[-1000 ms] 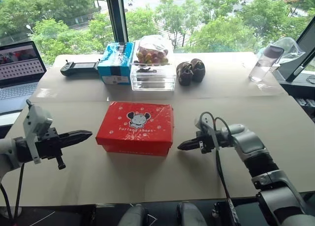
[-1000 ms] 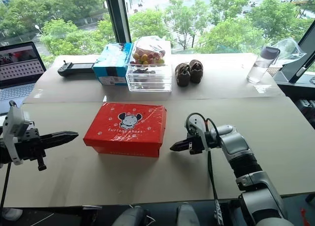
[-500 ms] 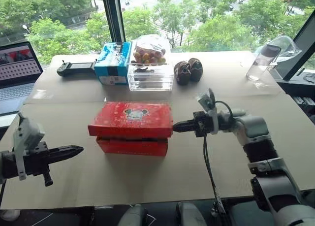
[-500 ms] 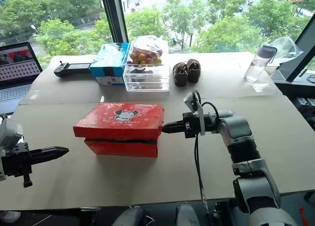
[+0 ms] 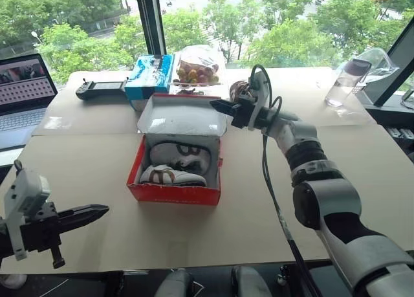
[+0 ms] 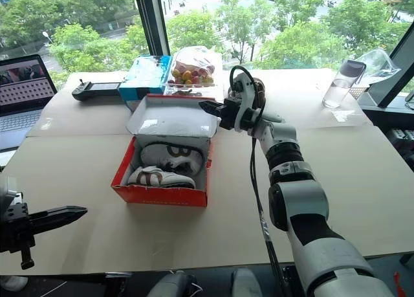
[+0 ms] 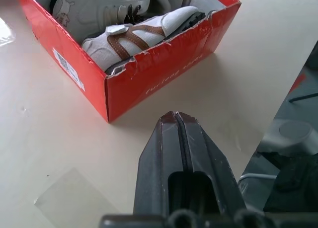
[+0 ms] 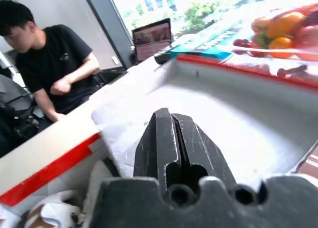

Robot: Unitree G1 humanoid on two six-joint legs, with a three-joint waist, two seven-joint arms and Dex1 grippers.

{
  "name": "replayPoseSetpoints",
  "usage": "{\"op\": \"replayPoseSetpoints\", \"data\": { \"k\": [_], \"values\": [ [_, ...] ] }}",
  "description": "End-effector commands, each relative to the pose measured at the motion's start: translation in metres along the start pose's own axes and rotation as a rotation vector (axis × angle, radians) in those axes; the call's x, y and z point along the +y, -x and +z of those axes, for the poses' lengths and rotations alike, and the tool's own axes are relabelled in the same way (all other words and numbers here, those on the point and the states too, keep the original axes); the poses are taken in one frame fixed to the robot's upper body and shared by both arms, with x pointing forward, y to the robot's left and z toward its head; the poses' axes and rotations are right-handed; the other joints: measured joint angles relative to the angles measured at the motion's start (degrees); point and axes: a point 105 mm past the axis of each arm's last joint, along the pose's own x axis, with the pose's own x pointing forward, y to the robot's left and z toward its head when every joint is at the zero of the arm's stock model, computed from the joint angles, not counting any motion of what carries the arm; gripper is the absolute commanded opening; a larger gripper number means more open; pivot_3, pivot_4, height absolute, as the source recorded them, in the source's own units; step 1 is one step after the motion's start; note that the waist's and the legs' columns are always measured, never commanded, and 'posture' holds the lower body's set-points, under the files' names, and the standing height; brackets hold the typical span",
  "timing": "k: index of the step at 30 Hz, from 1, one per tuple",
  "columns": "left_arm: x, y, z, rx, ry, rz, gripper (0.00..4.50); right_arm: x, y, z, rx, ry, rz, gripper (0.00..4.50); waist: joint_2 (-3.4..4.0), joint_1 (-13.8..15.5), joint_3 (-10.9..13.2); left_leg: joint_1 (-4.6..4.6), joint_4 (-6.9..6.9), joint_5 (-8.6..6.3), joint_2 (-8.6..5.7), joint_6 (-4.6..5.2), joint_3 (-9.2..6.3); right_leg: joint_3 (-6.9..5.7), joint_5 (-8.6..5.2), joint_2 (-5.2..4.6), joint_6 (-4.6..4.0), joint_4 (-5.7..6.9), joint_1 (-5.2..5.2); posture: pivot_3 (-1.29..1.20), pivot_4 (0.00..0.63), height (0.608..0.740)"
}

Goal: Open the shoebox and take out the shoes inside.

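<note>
The red shoebox [image 5: 173, 192] stands open mid-table, its lid [image 5: 181, 116] tilted up and back with the grey-white inside facing me. Two white shoes [image 5: 172, 175] with brown stripes lie inside, seen close in the left wrist view [image 7: 134, 37]. My right gripper [image 5: 217, 106] is shut, and its tip rests against the raised lid's right corner. The right wrist view puts the tip [image 8: 171, 116] right over the lid's inner face [image 8: 223, 123]. My left gripper [image 5: 97, 211] is shut and empty, low at the near left, pointing at the box's front corner [image 7: 107, 96] from a short way off.
Behind the lid stand a blue carton [image 5: 151, 80], a clear box of fruit [image 5: 199, 83] and a dark brown pair of shoes [image 5: 240, 88]. A controller [image 5: 100, 88] and laptop [image 5: 24, 90] sit far left, a bottle [image 5: 347, 80] far right. A seated person [image 8: 49, 64] shows beside the table.
The lid has swung from slightly lifted to fully up, uncovering the shoes. My right gripper rose and went toward the far side with it. My left gripper drew back a little.
</note>
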Motion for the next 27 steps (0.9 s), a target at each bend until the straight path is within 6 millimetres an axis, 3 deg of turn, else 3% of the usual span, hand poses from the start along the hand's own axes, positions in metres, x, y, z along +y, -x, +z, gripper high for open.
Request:
{"op": "replayPoseSetpoints", "data": {
  "k": [1,3,5,11,14,20,23,27],
  "values": [
    [0.009,0.01,0.022,-0.102,-0.017,0.065,0.26,0.015,0.007,0.017,0.111,0.135,0.134,0.02,0.02,-0.15,0.01,0.01,0.0,-0.03,0.0,0.06,0.0,0.01,0.0,0.0,0.0,0.03,0.0,0.0,0.15,0.74],
    [0.016,0.014,0.032,-0.159,-0.014,0.097,0.69,0.027,0.018,0.006,0.253,0.238,0.243,0.0,0.03,-0.23,0.02,0.05,0.0,-0.17,0.01,0.3,0.01,0.02,-0.01,0.02,-0.01,0.06,0.01,0.0,0.15,0.74],
    [0.024,0.014,0.038,-0.177,-0.028,0.124,1.51,0.042,0.023,0.001,0.339,0.318,0.346,0.0,0.04,-0.25,0.02,0.07,0.01,-0.17,0.02,0.3,0.01,0.0,-0.01,0.05,-0.02,0.07,0.01,0.0,0.15,0.74],
    [0.038,0.003,0.042,-0.193,-0.046,0.135,3.62,0.073,0.002,-0.011,0.432,0.638,0.423,0.0,0.04,-1.05,0.02,0.13,0.02,-0.17,0.03,0.26,0.09,0.09,-0.01,0.08,-0.01,0.2,-0.03,0.0,0.15,0.74],
    [0.039,-0.001,0.041,-0.184,-0.053,0.121,4.49,0.084,-0.009,-0.015,0.45,0.749,0.435,0.78,0.04,-0.99,0.02,0.11,0.01,-0.16,0.03,0.22,0.08,0.09,-0.01,0.09,-0.02,0.2,-0.06,0.0,0.15,0.74],
    [0.045,0.001,0.038,-0.163,-0.084,0.135,4.5,0.092,-0.025,-0.02,0.447,1.046,0.378,2.87,0.04,-0.25,0.02,0.04,0.01,0.08,0.02,-0.23,0.07,0.07,-0.01,0.07,-0.02,0.16,-0.13,0.0,0.15,0.74],
    [0.051,0.001,0.039,-0.15,-0.142,0.166,4.5,0.101,-0.026,-0.03,0.446,1.052,0.402,3.92,0.03,-0.21,0.02,0.06,0.01,0.1,0.02,-0.28,0.07,0.06,-0.02,0.08,-0.02,0.19,-0.11,0.0,0.15,0.74],
    [0.052,0.001,0.034,-0.134,-0.101,0.153,4.5,0.122,-0.023,-0.041,0.456,1.021,0.47,3.92,0.03,-0.15,0.02,0.06,0.02,0.1,0.02,-0.25,0.06,0.06,-0.02,0.08,-0.02,0.17,-0.09,0.0,0.15,0.74]
  ]
}}
